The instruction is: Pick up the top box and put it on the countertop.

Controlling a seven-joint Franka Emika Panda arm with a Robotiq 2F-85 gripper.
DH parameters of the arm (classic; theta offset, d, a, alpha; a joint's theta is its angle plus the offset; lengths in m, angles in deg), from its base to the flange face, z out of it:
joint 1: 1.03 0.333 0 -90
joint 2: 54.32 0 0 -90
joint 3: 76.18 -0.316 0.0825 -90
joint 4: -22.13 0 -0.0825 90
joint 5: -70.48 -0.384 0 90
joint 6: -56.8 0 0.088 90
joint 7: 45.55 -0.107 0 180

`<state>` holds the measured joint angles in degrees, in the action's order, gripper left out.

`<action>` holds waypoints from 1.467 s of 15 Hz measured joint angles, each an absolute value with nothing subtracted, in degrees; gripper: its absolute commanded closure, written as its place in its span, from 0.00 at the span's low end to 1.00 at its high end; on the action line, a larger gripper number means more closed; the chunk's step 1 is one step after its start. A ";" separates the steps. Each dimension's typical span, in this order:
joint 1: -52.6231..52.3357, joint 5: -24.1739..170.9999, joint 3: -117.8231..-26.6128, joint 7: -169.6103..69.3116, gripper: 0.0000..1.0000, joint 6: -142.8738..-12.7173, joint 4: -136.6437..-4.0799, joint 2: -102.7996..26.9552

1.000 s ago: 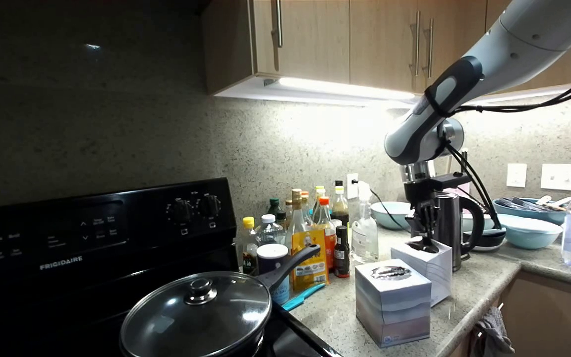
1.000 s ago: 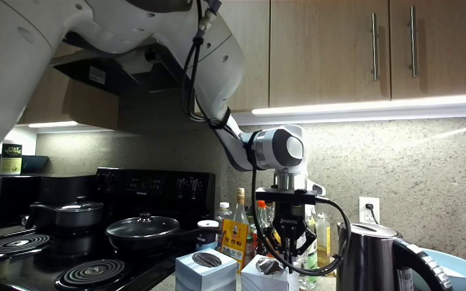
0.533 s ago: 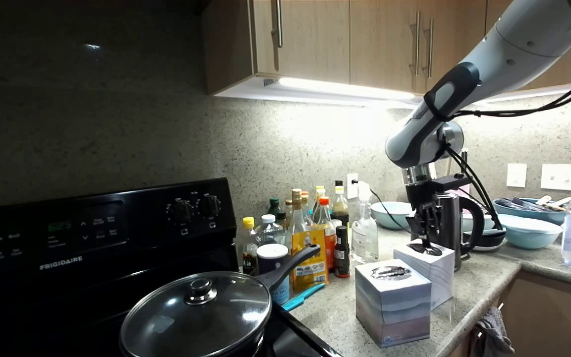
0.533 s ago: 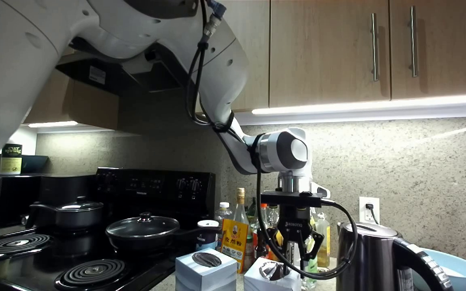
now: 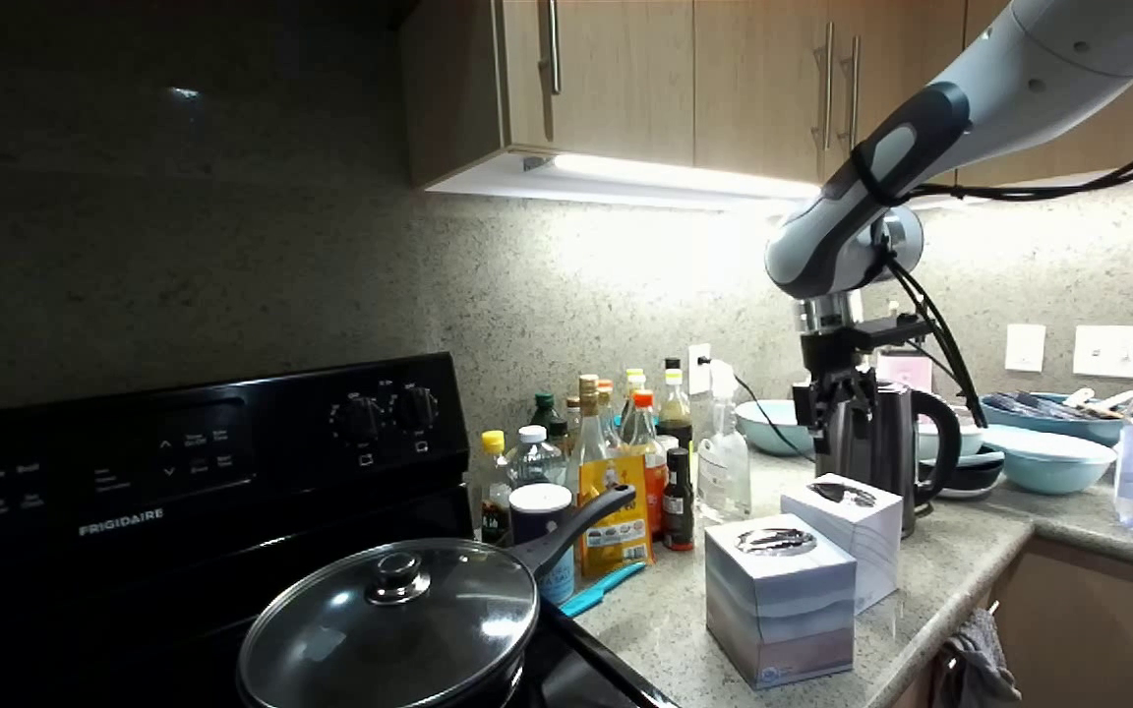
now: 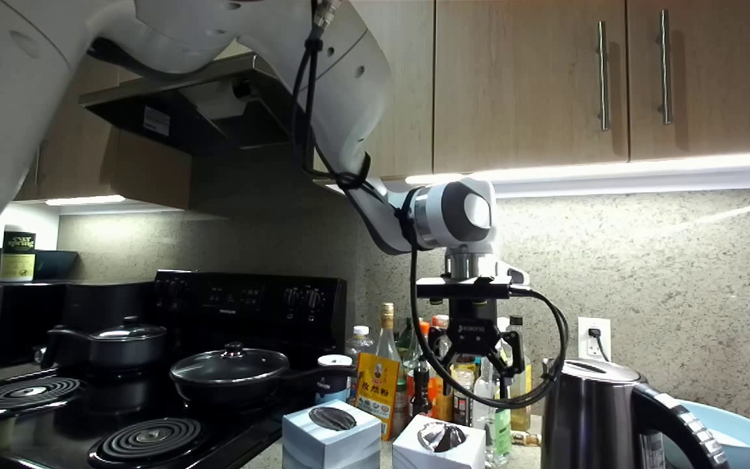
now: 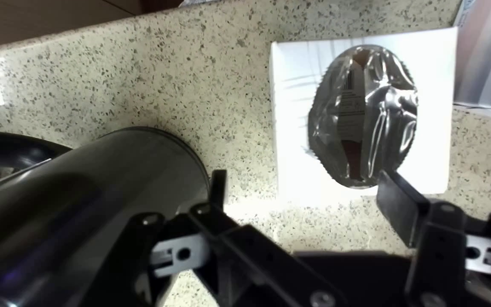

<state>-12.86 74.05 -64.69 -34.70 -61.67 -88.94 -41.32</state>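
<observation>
The top box (image 5: 879, 541) is a whitish carton with an oval film-covered opening. It rests upright on the speckled countertop (image 5: 645, 639), between a near-identical carton (image 5: 781, 610) and the kettle. In the wrist view the top box (image 7: 292, 175) lies beyond the fingertips, the right-hand finger (image 7: 399, 209) overlapping its edge in the picture. My gripper (image 7: 305, 192) is open, its fingers wide apart and only countertop and box seen between them. Both exterior views put the gripper (image 6: 476, 378) above the top box (image 6: 407, 453), apart from it.
The dark metal kettle (image 5: 847, 442) stands close to the gripper; its body (image 7: 79, 204) fills the wrist view's lower left. Bottles and a yellow packet (image 5: 616, 516) line the wall. A lidded pan (image 5: 394, 610) sits on the black stove. Blue bowls (image 5: 1043, 457) stand behind.
A second ago my narrow jaws were at the top box's opening, and the box shifted slightly as it settled. Since then the jaws have spread and the gripper has risen clear of it.
</observation>
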 measured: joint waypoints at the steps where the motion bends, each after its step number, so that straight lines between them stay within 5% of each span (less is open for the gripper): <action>1: -12.50 74.49 -64.75 -36.38 0.00 -60.67 -88.96 -42.62; 9: -9.54 74.83 -66.65 -41.63 0.00 -53.50 -92.78 -54.85; 22: -8.85 65.57 -67.70 -43.50 0.00 -54.81 -102.51 -54.64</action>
